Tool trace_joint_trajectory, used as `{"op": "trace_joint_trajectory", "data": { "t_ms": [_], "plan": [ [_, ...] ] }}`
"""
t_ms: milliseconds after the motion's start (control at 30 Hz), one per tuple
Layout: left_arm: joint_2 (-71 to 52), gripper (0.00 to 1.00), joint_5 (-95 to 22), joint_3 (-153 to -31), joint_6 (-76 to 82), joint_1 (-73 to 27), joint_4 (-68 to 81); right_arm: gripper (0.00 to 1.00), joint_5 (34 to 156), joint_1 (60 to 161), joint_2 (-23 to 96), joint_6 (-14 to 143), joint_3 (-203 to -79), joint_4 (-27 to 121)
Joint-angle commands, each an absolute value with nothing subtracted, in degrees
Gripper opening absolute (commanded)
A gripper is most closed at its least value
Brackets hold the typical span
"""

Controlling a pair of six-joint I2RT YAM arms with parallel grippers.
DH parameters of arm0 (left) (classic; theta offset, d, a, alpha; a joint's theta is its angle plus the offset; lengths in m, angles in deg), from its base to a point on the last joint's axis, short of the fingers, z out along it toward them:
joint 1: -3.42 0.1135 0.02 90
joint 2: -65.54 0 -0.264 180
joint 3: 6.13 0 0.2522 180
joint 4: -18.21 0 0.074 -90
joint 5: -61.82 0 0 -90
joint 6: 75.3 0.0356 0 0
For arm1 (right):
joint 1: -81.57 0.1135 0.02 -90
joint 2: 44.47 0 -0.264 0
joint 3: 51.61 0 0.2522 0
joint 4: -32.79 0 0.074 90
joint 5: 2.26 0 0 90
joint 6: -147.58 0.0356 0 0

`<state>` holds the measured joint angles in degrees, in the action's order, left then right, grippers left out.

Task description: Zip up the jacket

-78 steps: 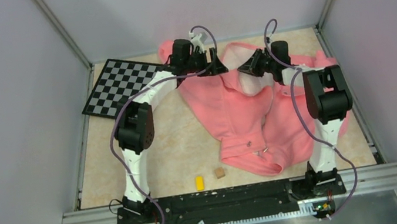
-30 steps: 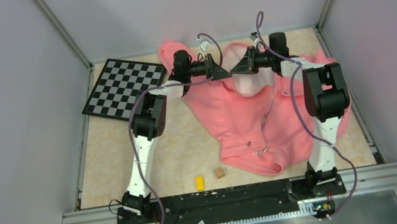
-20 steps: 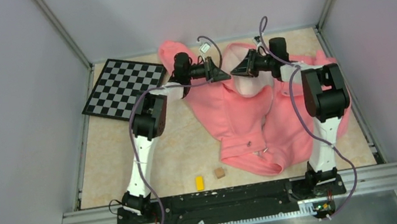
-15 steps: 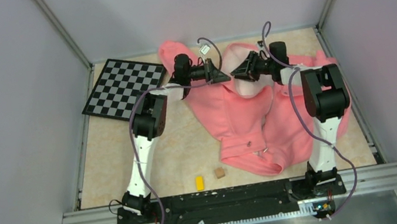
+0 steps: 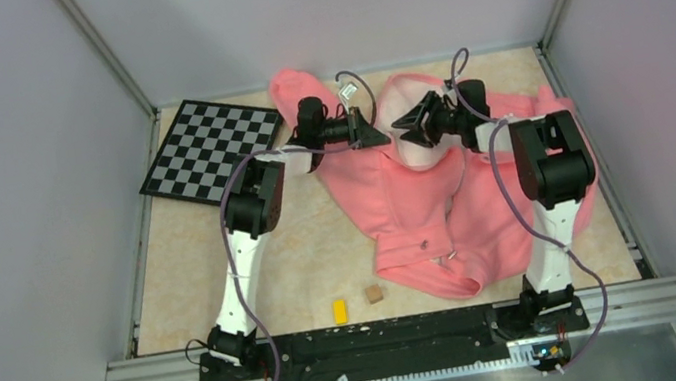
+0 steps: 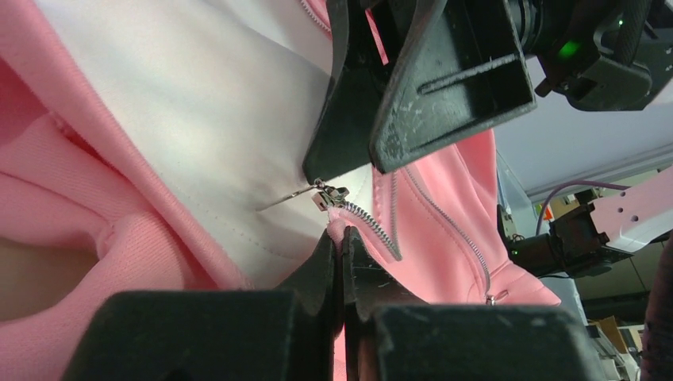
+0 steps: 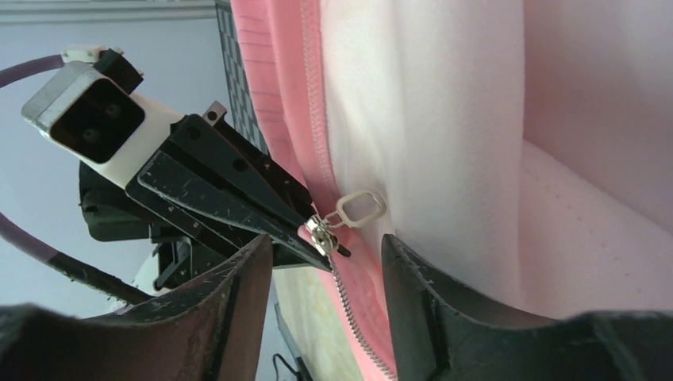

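The salmon-pink jacket (image 5: 418, 209) lies crumpled on the table's right half, its pale lining (image 7: 428, 119) turned up near the collar. My left gripper (image 6: 343, 238) is shut on the jacket's pink front edge, just below the metal zipper slider (image 6: 329, 194). In the top view the left gripper (image 5: 374, 131) and right gripper (image 5: 398, 126) face each other tip to tip over the collar. My right gripper (image 7: 327, 254) is open. The slider (image 7: 321, 234) and its loop pull (image 7: 361, 208) sit between its fingers, untouched. The zipper teeth (image 6: 373, 226) run on from the slider.
A black-and-white checkerboard (image 5: 206, 147) lies at the back left. A yellow block (image 5: 340, 310) and a small brown cube (image 5: 373, 293) sit near the front edge, left of the jacket's hem. Grey walls close in the table on three sides.
The left gripper has closed on the jacket's edge by the slider. The right gripper has opened and let go. The left tip has dropped toward the cloth.
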<state>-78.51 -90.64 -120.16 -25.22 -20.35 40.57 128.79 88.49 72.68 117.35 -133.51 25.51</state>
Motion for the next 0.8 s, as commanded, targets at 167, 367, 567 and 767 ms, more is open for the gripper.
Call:
{"op": "trace_joint_trajectory", "data": {
  "t_ms": [167,367,567,767],
  "plan": [
    [-73.2,0.00,-91.1,-118.6,-23.5,-20.4,42.2,0.57,126.1,91.1,68.9,126.1,-128.7,16.8],
    [-72.7,0.00,-91.3,-117.7,-24.0,-20.5,42.8,0.55,126.9,91.5,71.5,136.0,-128.5,6.7],
    [-72.4,0.00,-90.9,-117.2,-23.9,-20.4,42.8,0.53,126.2,91.5,72.3,138.3,-130.9,3.5],
    [-73.6,0.00,-89.1,-117.3,-25.4,-20.4,42.6,0.52,121.7,94.9,70.5,116.2,-145.4,27.6]
  ]
}}
